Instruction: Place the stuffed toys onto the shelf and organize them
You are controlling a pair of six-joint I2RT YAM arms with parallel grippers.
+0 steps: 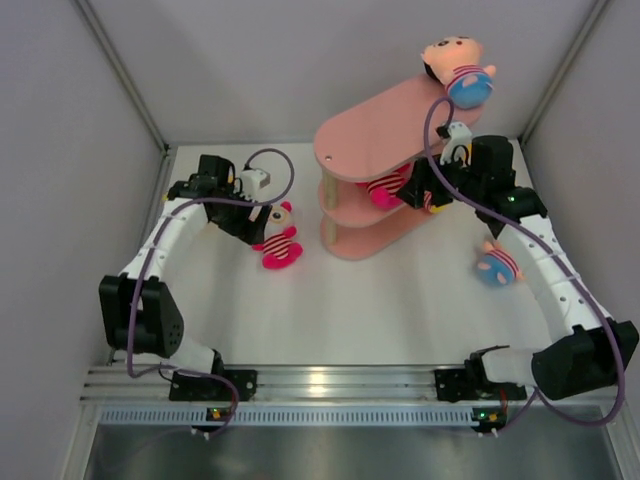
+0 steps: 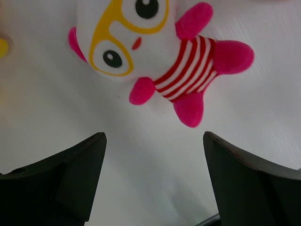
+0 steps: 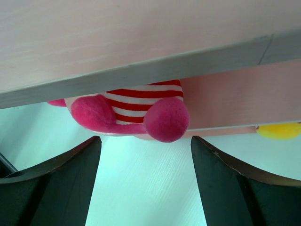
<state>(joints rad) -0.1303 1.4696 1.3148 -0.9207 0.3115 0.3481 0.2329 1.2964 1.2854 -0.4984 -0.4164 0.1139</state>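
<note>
Stuffed toys are lying split between shelf and worktop. From the top camera, the right claw [image 1: 408, 190] is reaching at the middle tier of the pink shelf [image 1: 372, 128], with a pink striped toy [image 1: 384, 188] sitting just ahead of its tips. A peach-headed toy [image 1: 458, 68] is perching above and beyond that claw on the top board's far end, seemingly overhanging, so an arm bumping the shelf could be tipping it off. A blue-bottomed toy [image 1: 496, 265] is lying on the worktop [image 1: 400, 310] behind the claw, beside its arm. The left claw [image 1: 262, 222] is hovering just beside the goggle-faced toy [image 1: 279, 242], its jaws hard to make out here.

From the left wrist, the jaws are standing wide with nothing between them, and the goggle-faced toy is lying aslant ahead. Closing from here might be pinching only a leg. A yellow scrap [image 2: 2, 47] at the frame's edge is too cut off to name.

From the right wrist, the jaws are gaping wide and empty. The striped toy's legs are hanging over the tier's edge just ahead, so a careless pull-back could be dragging it out. The top board is hiding its head.
</note>
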